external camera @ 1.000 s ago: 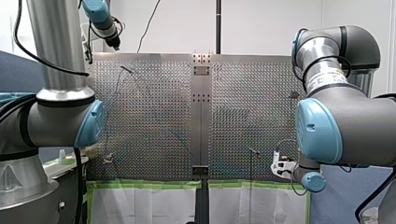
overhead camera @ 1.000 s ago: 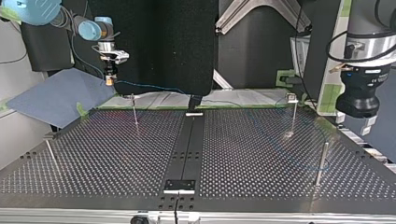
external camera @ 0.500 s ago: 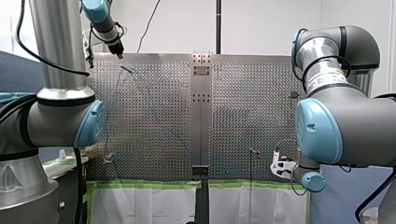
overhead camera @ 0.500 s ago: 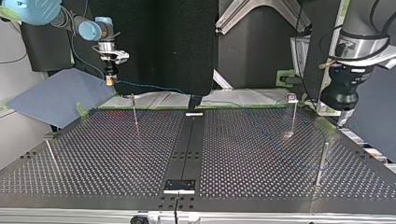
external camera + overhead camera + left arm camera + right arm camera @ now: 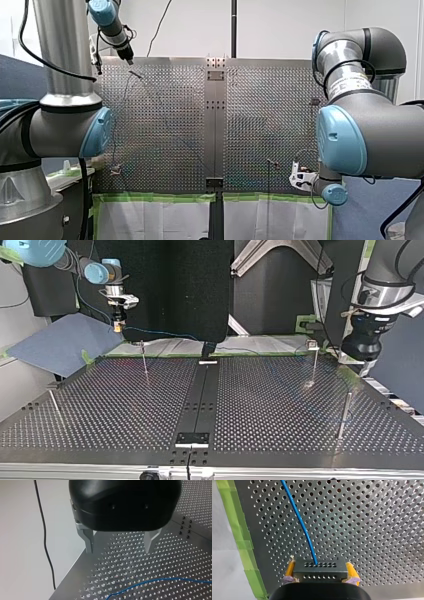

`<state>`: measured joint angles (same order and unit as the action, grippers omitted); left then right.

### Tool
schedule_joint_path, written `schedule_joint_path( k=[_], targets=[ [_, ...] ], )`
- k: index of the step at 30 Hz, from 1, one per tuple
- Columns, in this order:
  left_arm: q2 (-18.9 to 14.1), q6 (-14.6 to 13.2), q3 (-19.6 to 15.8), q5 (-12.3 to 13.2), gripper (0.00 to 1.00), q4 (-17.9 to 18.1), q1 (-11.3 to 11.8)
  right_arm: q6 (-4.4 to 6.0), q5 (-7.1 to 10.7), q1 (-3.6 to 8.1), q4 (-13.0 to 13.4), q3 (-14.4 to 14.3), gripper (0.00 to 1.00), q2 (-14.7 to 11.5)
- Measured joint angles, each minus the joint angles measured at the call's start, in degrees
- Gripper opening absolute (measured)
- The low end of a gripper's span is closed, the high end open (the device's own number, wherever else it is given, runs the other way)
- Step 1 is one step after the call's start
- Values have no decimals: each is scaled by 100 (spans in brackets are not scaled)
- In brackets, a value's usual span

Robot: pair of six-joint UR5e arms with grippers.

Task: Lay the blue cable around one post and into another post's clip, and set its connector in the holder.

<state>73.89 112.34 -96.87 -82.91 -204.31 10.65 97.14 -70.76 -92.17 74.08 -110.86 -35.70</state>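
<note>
In the right wrist view my right gripper (image 5: 321, 578) is shut, its yellow pads (image 5: 351, 572) clamping the black connector (image 5: 320, 570). The blue cable (image 5: 299, 521) runs out of the connector over the perforated plate. The top view puts this gripper (image 5: 117, 326) above the plate's far left corner, the cable (image 5: 165, 333) trailing toward the middle. My left gripper (image 5: 120, 551) hangs open over a plate corner, metal fingers (image 5: 88, 540) apart and empty, a stretch of cable (image 5: 160, 580) lying ahead of it. In the top view it (image 5: 367, 369) is at the right, beyond a thin post (image 5: 344, 414).
More posts stand on the plate: one with a clip head (image 5: 314, 359) at the right, one (image 5: 144, 359) at the far left, one (image 5: 54, 404) at the near left. A small bracket (image 5: 192, 438) sits on the dark centre strip. Green tape (image 5: 242, 545) lines the plate edge.
My left arm has come lower and swung toward the middle of the top view, nearing the plate's corner. My right arm and the connector have stayed put.
</note>
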Motion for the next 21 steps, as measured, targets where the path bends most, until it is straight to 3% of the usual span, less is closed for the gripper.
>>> schedule_joint_path(
  k=[11,21],
  targets=[
    [107,62,171,-35,100,-1,5,0,0,-13,-8,6,0,-2],
    [108,-1,179,-432,100,-115,-12,0,0,-15,-9,7,0,0]
  ],
)
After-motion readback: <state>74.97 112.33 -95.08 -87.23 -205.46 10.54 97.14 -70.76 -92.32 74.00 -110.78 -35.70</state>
